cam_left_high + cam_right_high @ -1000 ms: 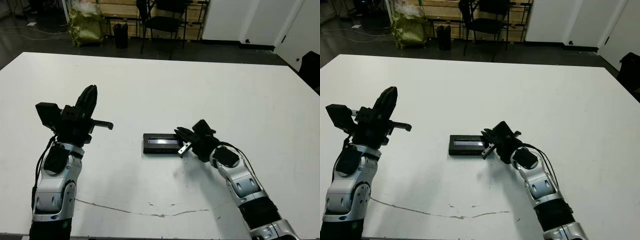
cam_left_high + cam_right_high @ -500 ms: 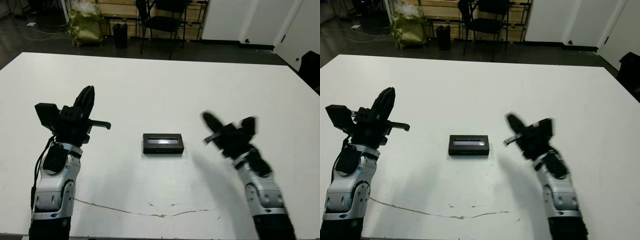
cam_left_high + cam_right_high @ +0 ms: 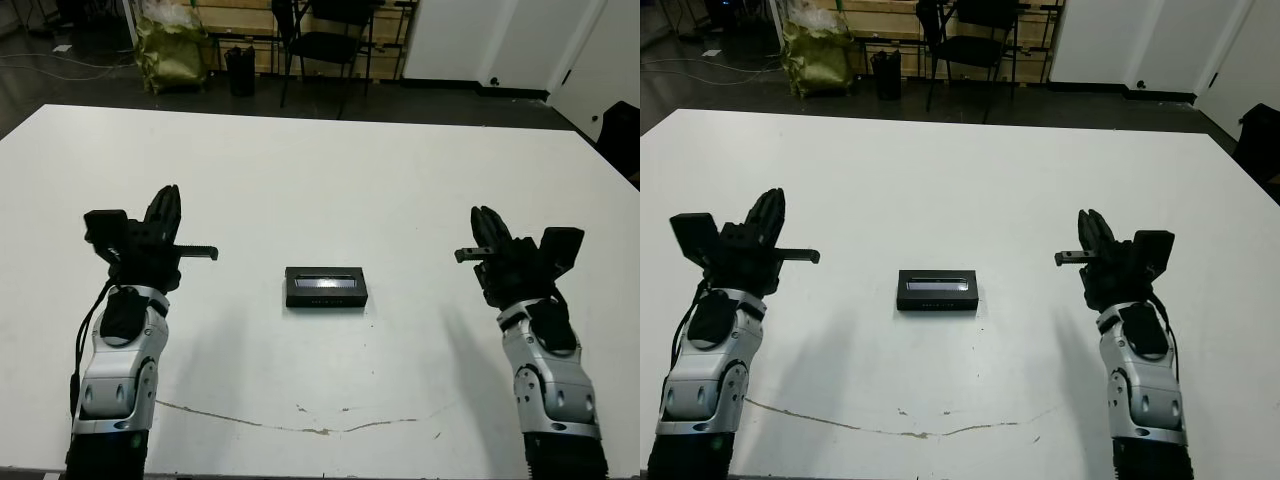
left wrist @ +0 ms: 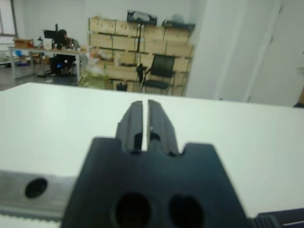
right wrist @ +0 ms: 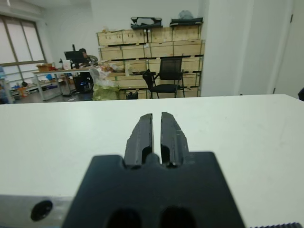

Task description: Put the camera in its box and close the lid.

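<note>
- At the middle of the white rectangular table (image 3: pixel 330 170), a shallow black rectangular box (image 3: pixel 327 297) is being shown lying flat, its long sides running left to right.
- The flat black lid (image 3: pixel 326 285) with a glossy pale greyish strip along its top is being seen seated on the box, which is closed; nothing is being held or touched by either arm.
- The slim black bar-shaped camera is not being seen anywhere on the table top; whether it is lying inside the closed box cannot be told.
- The left gripper (image 4: pixel 145 122), of two black fingers on a silver and black arm, is being held raised above the table, well apart from the box on its left side; the two fingers are being kept almost together, with only a thin slit between them and nothing in it.
- The right gripper (image 5: pixel 156 131), of the same build, is being held raised well apart from the box on its right side; its jaws are likewise being kept narrow, nearly closed, and empty.
- Beyond the far edge of the table, a black chair (image 3: pixel 338 40), a yellow-green sack (image 3: pixel 172 50) and stacked pale cardboard boxes (image 5: pixel 147 50) are being shown.
- Near the front edge of the table, a thin dark crack-like line (image 3: pixel 300 422) is being seen.
</note>
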Available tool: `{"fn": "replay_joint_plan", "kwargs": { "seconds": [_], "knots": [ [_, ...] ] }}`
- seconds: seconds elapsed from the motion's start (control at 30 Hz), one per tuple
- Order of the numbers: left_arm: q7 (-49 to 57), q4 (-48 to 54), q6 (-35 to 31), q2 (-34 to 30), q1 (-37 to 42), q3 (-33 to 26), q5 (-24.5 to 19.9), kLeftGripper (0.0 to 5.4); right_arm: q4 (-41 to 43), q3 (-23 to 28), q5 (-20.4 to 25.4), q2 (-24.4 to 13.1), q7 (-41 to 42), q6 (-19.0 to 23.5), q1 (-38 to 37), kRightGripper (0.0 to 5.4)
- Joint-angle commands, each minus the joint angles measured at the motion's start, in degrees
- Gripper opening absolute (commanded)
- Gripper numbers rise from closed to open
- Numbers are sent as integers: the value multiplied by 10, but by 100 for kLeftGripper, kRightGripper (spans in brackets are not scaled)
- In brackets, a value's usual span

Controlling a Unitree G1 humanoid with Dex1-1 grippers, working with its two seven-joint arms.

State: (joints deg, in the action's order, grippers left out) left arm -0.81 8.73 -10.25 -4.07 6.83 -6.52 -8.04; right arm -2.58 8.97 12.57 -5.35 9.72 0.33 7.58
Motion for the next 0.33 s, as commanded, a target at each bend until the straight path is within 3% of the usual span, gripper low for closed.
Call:
{"fn": "replay_joint_plan", "kwargs": {
  "seconds": [0.03,0.17,0.33],
  "knots": [
    [15,1,-28,8,-15,8,13,3,3,-8,-19,16,-40,31,-8,0],
    [13,-6,-18,10,-20,11,12,3,30,-23,-33,26,-67,79,-12,0],
    [12,-7,-18,16,-13,7,0,3,21,-26,-37,29,-67,76,-7,0]
  ]
}}
